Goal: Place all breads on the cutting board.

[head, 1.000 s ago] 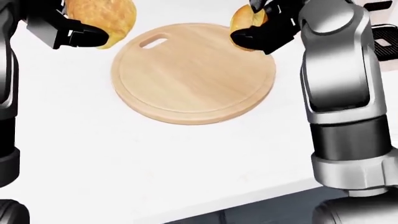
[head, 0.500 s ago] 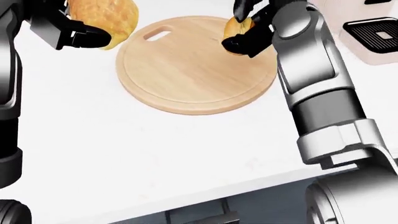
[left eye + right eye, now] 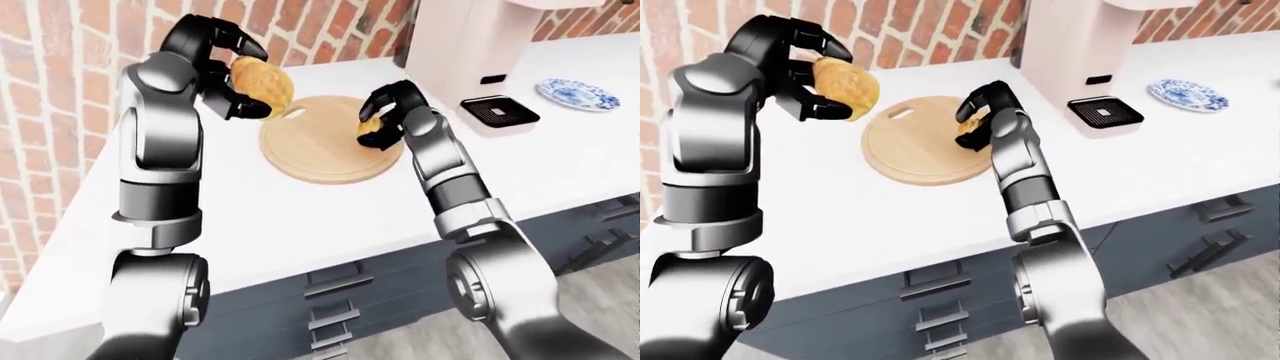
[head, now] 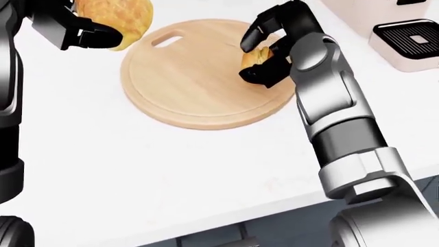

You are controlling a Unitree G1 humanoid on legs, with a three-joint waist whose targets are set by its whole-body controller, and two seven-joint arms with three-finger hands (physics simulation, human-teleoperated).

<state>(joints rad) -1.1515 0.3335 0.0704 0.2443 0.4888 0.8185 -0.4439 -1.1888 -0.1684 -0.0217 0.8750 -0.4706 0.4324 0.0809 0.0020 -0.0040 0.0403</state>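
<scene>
A round wooden cutting board (image 4: 199,77) with a handle slot lies on the white counter. My right hand (image 4: 264,49) is shut on a small bread roll (image 4: 252,58) and holds it low over the board's right part. My left hand (image 4: 75,28) is shut on a large golden bread (image 4: 117,15) and holds it above the counter, just off the board's upper left edge. The same shows in the left-eye view, with the large bread (image 3: 262,84) and the small roll (image 3: 369,125).
A pinkish coffee machine (image 3: 470,45) with a black drip tray (image 3: 497,112) stands right of the board. A patterned plate (image 3: 577,94) lies further right. A brick wall runs behind the counter (image 4: 137,180). Dark drawers sit below.
My right hand has carried the small roll left and down over the board's right part. My left hand with the large bread has hardly moved. The view shifted slightly.
</scene>
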